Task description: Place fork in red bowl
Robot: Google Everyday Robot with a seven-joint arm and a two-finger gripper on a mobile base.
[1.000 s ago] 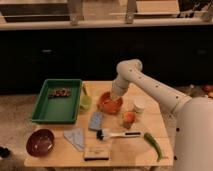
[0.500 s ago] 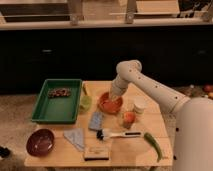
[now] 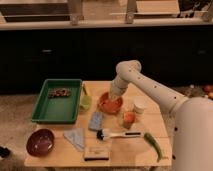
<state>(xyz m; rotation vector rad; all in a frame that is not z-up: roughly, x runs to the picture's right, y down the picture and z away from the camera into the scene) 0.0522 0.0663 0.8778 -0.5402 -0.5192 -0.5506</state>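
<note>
Foreground items, a maroon round bowl (image 3: 41, 141) at lower left and a black-bristled brush (image 3: 116, 134) mid-table, need no attention. Centre frame, the gripper (image 3: 113, 95) hangs over the orange-red wavy-rimmed bowl (image 3: 109, 103); its grip cannot be told, nor the fork seen. Release low, centred inside.

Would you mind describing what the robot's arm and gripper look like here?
The arm is smooth off-white, built of thick rounded tubular segments with a bulbous joint at its top, widening into a broad pale body. No cables show, but small dark dots do. The gripper, above the red bowl, appears similarly pale.
</note>
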